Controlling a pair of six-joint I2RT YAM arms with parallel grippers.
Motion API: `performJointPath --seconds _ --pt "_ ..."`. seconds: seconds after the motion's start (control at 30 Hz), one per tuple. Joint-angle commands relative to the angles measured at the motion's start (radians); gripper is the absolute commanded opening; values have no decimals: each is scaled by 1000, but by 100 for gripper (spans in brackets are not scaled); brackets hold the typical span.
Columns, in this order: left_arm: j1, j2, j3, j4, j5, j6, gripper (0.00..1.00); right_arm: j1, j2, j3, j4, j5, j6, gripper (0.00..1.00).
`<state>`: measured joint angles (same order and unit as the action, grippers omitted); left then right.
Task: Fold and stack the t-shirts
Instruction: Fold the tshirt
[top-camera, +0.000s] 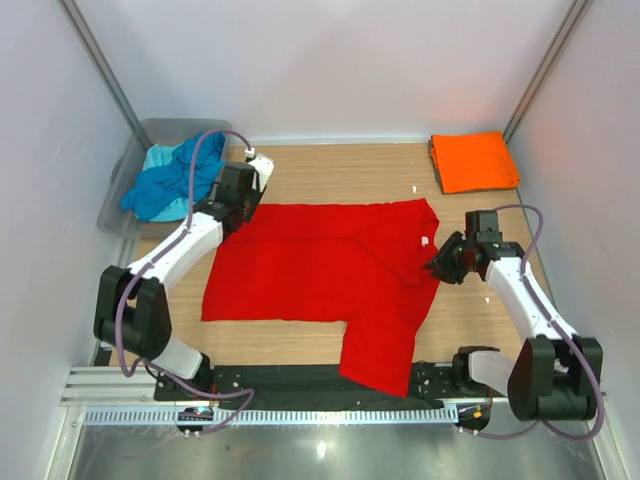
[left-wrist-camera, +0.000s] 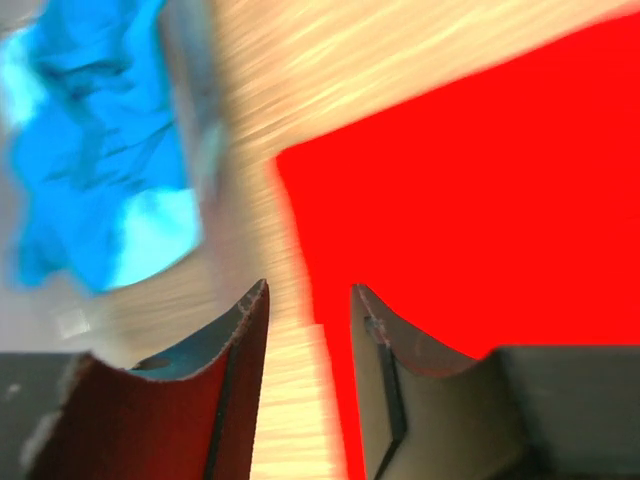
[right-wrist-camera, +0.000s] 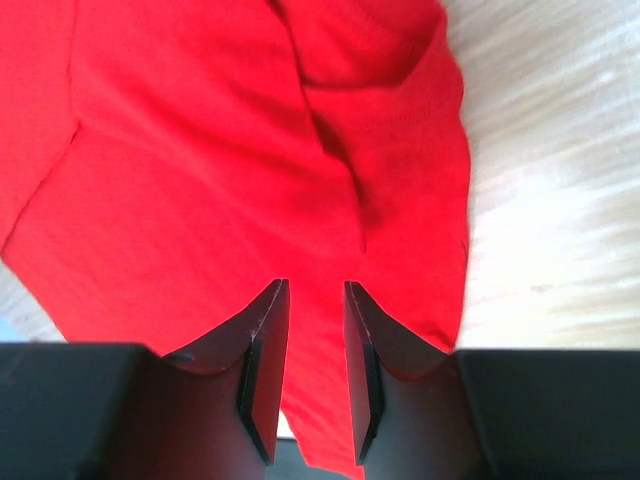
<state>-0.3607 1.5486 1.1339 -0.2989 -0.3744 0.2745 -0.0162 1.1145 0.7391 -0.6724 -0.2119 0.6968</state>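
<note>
Wooden table (top-camera: 330, 170) bears red t-shirt (top-camera: 320, 270), orange t-shirt (top-camera: 474, 160), tub (top-camera: 160, 130) apparently holding blue t-shirts (top-camera: 165, 185).

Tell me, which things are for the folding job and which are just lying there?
For the job:
red t-shirt, spread out
orange t-shirt, already folded
blue and turquoise t-shirts, in a heap

Just there:
grey plastic tub
wooden table

Light: bright, even, diffuse, from overhead.
Shadows: faint, soft-edged on tabletop (top-camera: 340, 180).
Glare: dull sheen on metal strip (top-camera: 320, 455) at near edge.
Left wrist view: heavy motion blur; wood grain streaked, blue t-shirt (left-wrist-camera: 90, 150) smeared.
Right wrist view: red t-shirt (right-wrist-camera: 200, 180) sharp, tabletop washed out.
</note>
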Motion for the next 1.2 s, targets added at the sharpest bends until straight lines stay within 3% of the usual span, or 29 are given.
performJointPath --seconds 0.0,0.17,0.43,0.6,0.87,1.03,1.17 --pt "-6 -79 52 -60 286 -265 40 -2 101 33 102 49 46 34" --pt "-23 -137 -22 4 551 -486 41 -2 254 46 203 127 35 30" --pt "-67 -162 -118 35 560 -647 43 -7 363 71 185 359 -17 26" --pt "-67 -139 -105 23 463 -731 44 -63 395 83 163 428 -46 25" --pt "-66 23 52 0 461 -801 44 -137 413 222 96 421 -115 25" --pt "-23 194 231 -71 382 -742 44 -133 380 373 66 345 -175 34" --pt "15 317 314 -126 319 -721 43 -119 461 480 160 329 -272 38"
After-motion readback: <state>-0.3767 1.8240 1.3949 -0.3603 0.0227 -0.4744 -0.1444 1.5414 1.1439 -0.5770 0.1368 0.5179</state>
